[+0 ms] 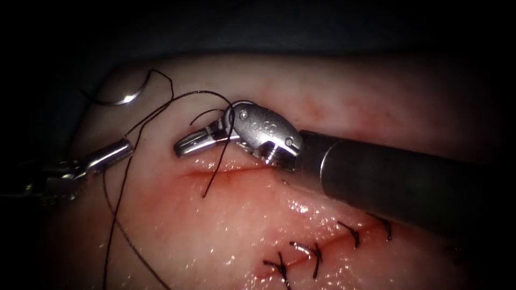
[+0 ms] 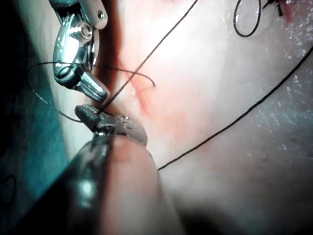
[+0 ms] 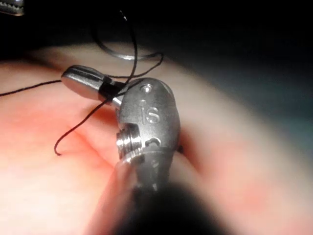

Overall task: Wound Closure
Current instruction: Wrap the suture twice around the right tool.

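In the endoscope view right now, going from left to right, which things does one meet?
Left arm's tool, shut on the thread → needle, lying free on the tissue → right arm's tool, wrapped by a loop of thread → finished stitches near the lower right.

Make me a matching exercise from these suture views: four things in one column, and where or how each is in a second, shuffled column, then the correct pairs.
Things
1. needle
2. left tool
3. right tool
4. finished stitches

States
A. wrapped by a loop of thread, above the cut
B. lying free on the tissue, held by neither tool
C. crossing the closed stretch of the cut
D. jaws shut on the thread, left of the cut

Pairs: 1-B, 2-D, 3-A, 4-C
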`<move>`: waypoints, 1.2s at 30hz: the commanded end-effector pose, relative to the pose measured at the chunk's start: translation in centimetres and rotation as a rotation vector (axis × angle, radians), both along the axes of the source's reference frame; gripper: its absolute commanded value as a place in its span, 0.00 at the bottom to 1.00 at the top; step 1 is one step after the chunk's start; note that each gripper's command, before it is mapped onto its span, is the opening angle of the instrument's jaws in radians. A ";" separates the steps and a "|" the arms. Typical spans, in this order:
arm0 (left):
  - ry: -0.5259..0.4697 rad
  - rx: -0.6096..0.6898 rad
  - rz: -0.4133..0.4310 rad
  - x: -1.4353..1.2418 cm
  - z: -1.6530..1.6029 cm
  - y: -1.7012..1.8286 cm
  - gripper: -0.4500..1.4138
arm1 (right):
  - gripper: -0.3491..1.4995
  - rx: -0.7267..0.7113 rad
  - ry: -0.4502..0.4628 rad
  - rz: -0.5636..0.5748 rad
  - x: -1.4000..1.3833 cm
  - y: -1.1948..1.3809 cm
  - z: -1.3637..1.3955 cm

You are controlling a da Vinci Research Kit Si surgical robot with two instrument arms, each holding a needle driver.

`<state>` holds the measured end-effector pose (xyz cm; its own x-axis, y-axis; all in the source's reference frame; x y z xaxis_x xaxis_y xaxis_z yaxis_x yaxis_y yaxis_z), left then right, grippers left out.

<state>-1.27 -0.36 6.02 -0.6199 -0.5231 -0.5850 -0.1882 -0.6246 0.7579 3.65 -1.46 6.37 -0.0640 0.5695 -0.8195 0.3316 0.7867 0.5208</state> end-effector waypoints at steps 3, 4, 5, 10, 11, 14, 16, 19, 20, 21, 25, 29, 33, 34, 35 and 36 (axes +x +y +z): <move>0.027 0.008 -0.029 -0.15 0.38 0.12 0.00 | 0.00 0.025 0.049 0.041 0.09 0.01 -0.10; 0.038 0.015 -0.023 -0.20 0.55 0.11 0.00 | 0.00 0.039 0.066 0.057 0.10 -0.01 -0.15; 0.048 0.022 -0.016 -0.25 0.66 0.08 0.00 | 0.00 0.054 0.086 0.073 0.12 -0.02 -0.20; 0.069 0.037 0.020 -0.46 0.79 -0.03 0.00 | 0.20 0.102 0.127 0.182 0.18 -0.02 -0.39; 0.068 0.034 0.032 -0.52 0.77 -0.07 0.00 | 0.37 0.127 0.135 0.243 0.21 0.00 -0.42; 0.072 0.030 0.047 -0.61 0.74 -0.16 0.00 | 0.46 0.148 0.147 0.287 0.23 0.02 -0.44; 0.065 0.028 0.055 -0.65 0.72 -0.24 0.00 | 0.55 0.153 0.122 0.305 0.25 0.03 -0.43; 0.065 0.033 0.067 -0.71 0.67 -0.35 0.00 | 0.74 0.157 0.081 0.341 0.28 0.04 -0.40; 0.067 0.032 0.073 -0.72 0.66 -0.39 0.00 | 0.76 0.146 0.075 0.351 0.28 0.05 -0.39; 0.067 0.029 0.076 -0.74 0.64 -0.42 0.00 | 0.81 0.118 0.070 0.367 0.29 0.06 -0.37; 0.077 0.021 0.103 -0.84 0.49 -0.64 0.00 | 0.87 0.029 0.057 0.415 0.27 0.10 -0.26; 0.076 0.014 0.127 -0.94 0.31 -0.80 0.00 | 0.87 0.007 0.035 0.435 0.25 0.08 -0.14; 0.053 0.003 0.150 -1.05 0.06 -0.88 0.00 | 0.88 -0.034 -0.018 0.474 0.25 -0.02 0.01; 0.051 0.003 0.151 -1.07 0.02 -0.88 0.00 | 0.91 -0.046 -0.037 0.490 0.25 -0.04 0.03; 0.049 0.004 0.152 -1.08 -0.03 -0.87 0.00 | 0.92 -0.050 -0.052 0.498 0.25 -0.07 0.06; 0.042 0.006 0.156 -1.08 -0.10 -0.84 0.00 | 0.92 -0.057 -0.066 0.505 0.25 -0.13 0.09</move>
<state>-2.28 -1.25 5.85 -0.5538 -0.6085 -0.5683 -0.0557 -0.6540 0.7545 3.81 -1.65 6.45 -0.2613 0.4347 -0.8618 -0.1358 0.8674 0.4787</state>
